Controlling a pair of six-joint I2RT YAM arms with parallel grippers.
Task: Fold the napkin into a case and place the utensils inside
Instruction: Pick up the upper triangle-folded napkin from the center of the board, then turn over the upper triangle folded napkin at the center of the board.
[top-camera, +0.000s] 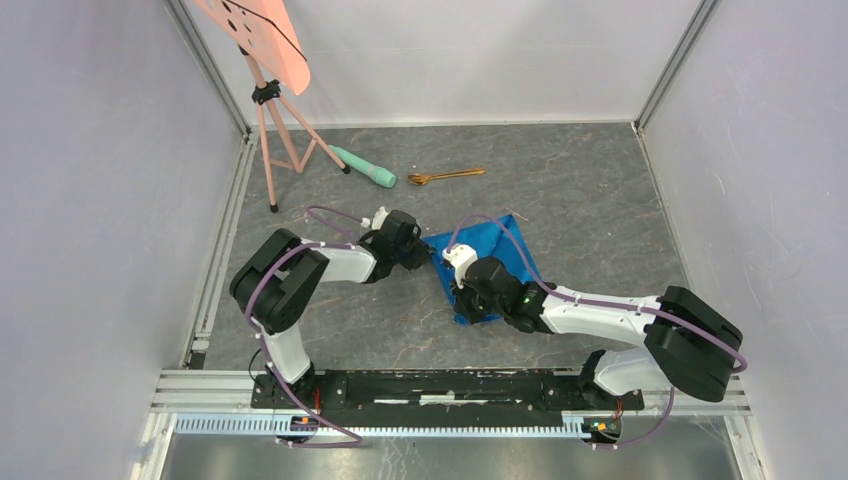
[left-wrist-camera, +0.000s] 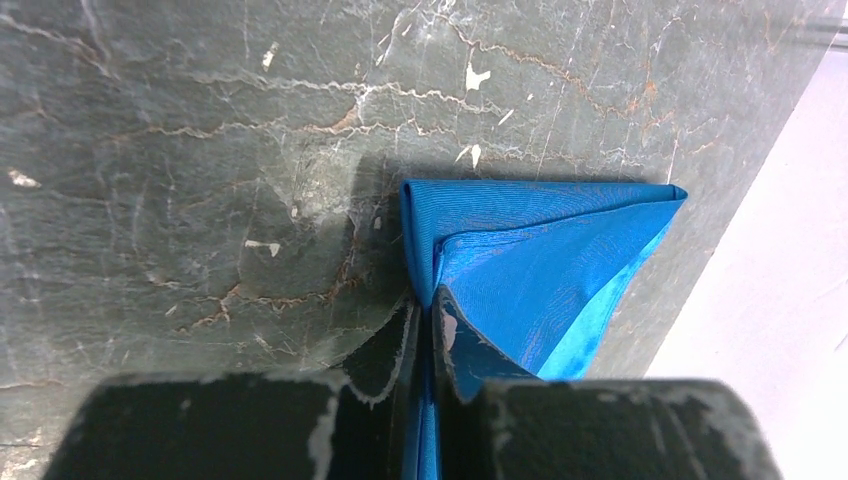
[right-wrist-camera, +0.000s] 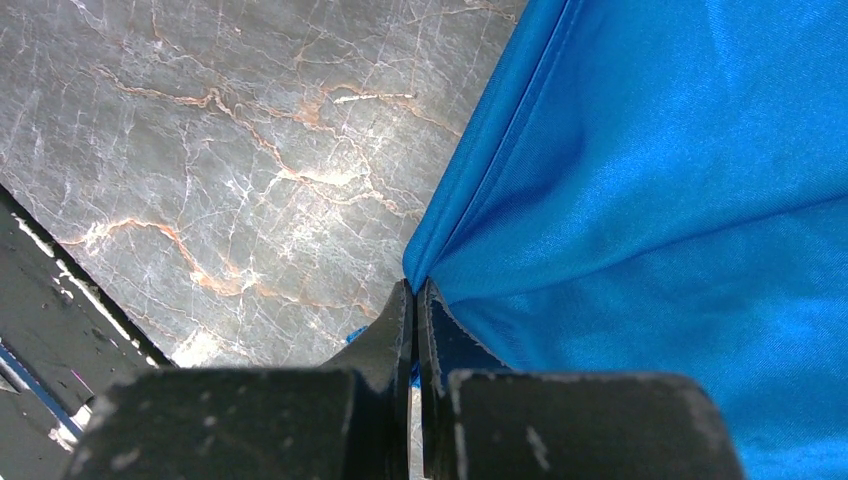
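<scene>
Left hand (left-wrist-camera: 425, 315) and right hand (right-wrist-camera: 415, 295) each pinch the napkin (top-camera: 502, 250).

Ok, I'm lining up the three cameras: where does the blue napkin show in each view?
Top external: the napkin near the centre.
Left wrist: the napkin right of centre, folded.
Right wrist: the napkin fills the right half.
Shared landmark: the veined grey tabletop beside it.

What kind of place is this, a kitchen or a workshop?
Probably a robotics lab test booth: a left arm and right arm bolted to a metal rail, plain white walls on aluminium posts.
</scene>
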